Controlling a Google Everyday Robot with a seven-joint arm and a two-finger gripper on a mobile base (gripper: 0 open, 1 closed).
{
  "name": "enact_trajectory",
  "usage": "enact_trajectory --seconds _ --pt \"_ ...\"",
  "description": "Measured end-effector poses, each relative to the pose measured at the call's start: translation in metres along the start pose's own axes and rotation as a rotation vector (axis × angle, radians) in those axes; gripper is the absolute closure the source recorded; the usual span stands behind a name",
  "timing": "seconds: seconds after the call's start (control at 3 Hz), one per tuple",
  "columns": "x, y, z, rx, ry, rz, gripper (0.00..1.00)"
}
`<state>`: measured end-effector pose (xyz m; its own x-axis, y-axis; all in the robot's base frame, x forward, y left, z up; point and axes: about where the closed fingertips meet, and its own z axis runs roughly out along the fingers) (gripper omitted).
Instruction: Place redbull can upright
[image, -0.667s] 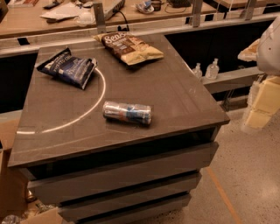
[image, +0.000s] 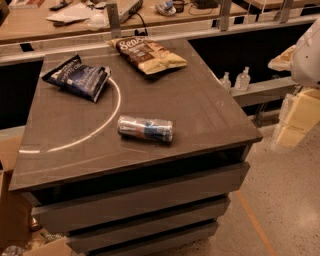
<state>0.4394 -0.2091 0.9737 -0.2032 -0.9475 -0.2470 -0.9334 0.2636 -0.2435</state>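
The redbull can lies on its side on the dark brown table top, a little in front of the middle, its shiny silver end pointing left. My gripper shows as cream-coloured parts at the right edge of the camera view, under the white arm. It is off the table's right side, well apart from the can and well above table height.
A dark blue chip bag lies at the back left and a tan chip bag at the back middle. A pale arc runs across the top. A cluttered counter stands behind. Two small bottles stand on a shelf at right. Drawers are below.
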Motion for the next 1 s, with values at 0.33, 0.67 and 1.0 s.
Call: enact_trajectory --seconds 0.33,0.67,1.0 --pt "-0.021 0.008 0.021 -0.002 -0.179 -0.016 0.0" --pt "-0.042 0.013 0.039 0.02 -0.368 -0.026 0.0" --pt "-0.07 0.017 0.056 0.025 -0.553 0.01 0.0"
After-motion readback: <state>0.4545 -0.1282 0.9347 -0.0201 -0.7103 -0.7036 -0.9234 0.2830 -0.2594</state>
